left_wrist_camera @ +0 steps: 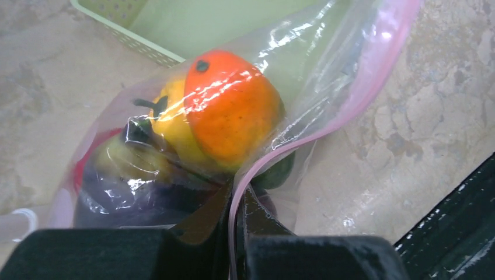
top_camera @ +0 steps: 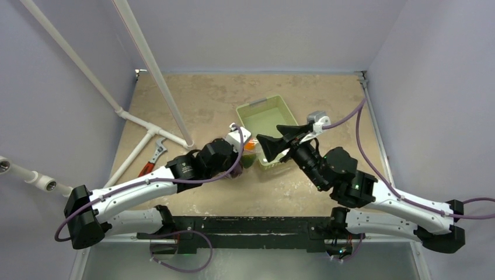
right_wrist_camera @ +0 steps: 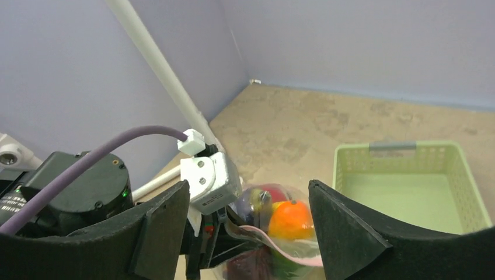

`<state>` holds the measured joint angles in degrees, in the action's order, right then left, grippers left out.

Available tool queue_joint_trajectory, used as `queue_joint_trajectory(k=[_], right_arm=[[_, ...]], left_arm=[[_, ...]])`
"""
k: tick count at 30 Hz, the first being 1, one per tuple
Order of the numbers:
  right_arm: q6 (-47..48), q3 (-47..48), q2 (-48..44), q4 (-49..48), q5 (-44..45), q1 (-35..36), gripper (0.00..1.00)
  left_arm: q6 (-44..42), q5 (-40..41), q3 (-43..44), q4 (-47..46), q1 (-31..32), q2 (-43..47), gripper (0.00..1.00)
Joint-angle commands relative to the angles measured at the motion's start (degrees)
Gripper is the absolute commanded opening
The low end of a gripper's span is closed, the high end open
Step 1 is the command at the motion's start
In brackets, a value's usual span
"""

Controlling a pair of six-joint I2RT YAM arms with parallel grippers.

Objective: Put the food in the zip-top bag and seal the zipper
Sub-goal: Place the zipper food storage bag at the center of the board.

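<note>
Currently: clear crinkly zip-top bag (left_wrist_camera: 327,76) holds glossy rounded food (left_wrist_camera: 134,198) (orange fruit (left_wrist_camera: 230,114) uppermost); left gripper (left_wrist_camera: 236,204) pinches pink zipper (left_wrist_camera: 373,87); right gripper (right_wrist_camera: 248,186) spread; perforated green basket (right_wrist_camera: 467,181) behind.

The left arm (top_camera: 134,189) reaches from the tabletop's near edge toward its middle, and the left gripper (left_wrist_camera: 236,195) is clamped tight on the zipper (left_wrist_camera: 365,87). The right arm (top_camera: 397,201) angles in from the near right corner, with the right gripper (top_camera: 279,139) spread wide, seemingly holding nothing.
</note>
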<state>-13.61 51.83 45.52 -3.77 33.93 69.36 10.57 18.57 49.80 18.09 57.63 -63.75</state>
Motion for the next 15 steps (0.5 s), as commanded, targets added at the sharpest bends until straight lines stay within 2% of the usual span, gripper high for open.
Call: queue_joint_trajectory(k=[1,9,15], right_arm=[[-8.7,1.0,2.1,2.6,1.9,0.1,0.78],[-17.4,-5.6,2.2,-2.9,5.1,0.1,0.91],[-22.2,-7.2,4.2,-2.2,8.3,-0.4,0.95]], left_arm=[[9.5,-1.2,-4.9,-4.3,1.4,2.1,0.02],[15.0,0.5,-11.4,-9.7,4.5,-0.2,0.36],[17.4,3.2,-13.2,-9.6,4.5,1.0,0.66]])
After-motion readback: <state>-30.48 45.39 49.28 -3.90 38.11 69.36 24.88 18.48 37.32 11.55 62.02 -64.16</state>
